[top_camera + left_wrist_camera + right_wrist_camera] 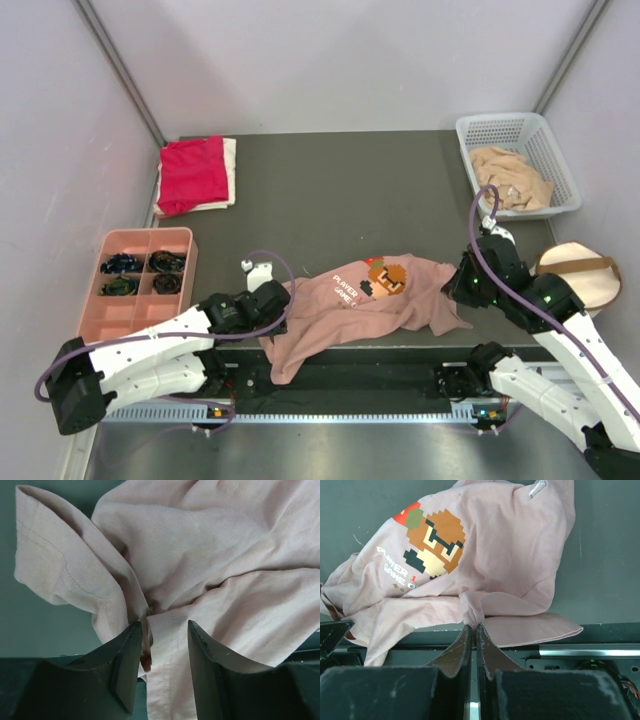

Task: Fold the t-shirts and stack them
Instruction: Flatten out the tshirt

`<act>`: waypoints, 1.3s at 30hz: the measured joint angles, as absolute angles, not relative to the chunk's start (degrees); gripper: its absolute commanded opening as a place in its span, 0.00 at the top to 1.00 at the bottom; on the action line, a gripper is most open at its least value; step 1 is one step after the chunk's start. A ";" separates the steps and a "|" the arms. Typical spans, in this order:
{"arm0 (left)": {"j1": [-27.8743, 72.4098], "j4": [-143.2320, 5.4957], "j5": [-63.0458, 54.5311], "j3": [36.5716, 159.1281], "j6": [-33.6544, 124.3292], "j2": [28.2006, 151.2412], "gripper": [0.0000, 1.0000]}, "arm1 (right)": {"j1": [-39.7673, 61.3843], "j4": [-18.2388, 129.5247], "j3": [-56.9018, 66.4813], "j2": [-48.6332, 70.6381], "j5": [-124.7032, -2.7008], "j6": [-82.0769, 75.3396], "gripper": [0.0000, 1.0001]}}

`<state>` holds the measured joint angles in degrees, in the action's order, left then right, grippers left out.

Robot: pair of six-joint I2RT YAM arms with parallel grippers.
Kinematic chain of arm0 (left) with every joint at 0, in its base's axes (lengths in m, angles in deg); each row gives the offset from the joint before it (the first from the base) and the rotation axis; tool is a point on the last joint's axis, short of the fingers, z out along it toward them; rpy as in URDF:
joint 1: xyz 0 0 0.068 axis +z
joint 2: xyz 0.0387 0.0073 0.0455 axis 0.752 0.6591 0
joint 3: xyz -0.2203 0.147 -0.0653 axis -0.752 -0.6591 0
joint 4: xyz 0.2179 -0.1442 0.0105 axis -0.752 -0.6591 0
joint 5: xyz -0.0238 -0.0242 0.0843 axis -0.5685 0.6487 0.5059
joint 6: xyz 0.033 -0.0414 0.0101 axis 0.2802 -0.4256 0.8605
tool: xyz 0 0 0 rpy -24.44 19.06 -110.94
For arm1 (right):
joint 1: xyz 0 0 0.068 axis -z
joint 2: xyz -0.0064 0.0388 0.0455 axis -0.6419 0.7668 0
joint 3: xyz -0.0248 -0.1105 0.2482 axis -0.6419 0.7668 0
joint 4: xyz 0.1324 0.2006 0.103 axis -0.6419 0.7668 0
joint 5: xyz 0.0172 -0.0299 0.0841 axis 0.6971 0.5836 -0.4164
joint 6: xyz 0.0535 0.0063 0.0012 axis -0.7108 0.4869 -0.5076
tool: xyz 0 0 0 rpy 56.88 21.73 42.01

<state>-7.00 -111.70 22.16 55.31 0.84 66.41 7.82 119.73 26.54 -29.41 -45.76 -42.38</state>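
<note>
**Pink shirt held at one end along the near edge**

I see the dusty-pink t-shirt (345, 310) lying crumpled on the table (330, 190), close to the near edge and between my two arms. Its long axis runs left to right, and the right end sits a little farther from me than the left. The pixel-art print (432, 537) faces up, with its white lettering slanting across that line. In the right wrist view, a small neck label (538, 487) shows at the shirt's far side. The shirt's near-left corner spills over the table's front edge.

My right gripper (473, 627) is closed tight on a small pinch of the shirt's right side, with the cloth puckering at the tips. My left gripper (165, 630) stands part-open at the left end. A hemmed strip of the shirt lies between its fingers, and a bunched fold touches one of them.

At the far left, a red t-shirt (193, 172) lies on a white t-shirt (230, 170). At the far right, a tan t-shirt (512, 182) sits in a white basket (520, 122).
</note>
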 measured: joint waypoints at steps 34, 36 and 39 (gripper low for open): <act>-7.00 -128.64 36.34 100.31 8.27 70.63 1.00 | 7.82 120.74 11.74 -22.24 -42.00 -35.84 1.00; -6.98 -130.26 37.54 102.80 9.43 71.57 1.00 | 7.82 121.22 7.10 -21.17 -41.10 -33.55 1.00; -6.98 -132.95 39.44 108.70 12.21 74.15 1.00 | 7.79 122.01 -0.41 -19.01 -39.92 -30.16 1.00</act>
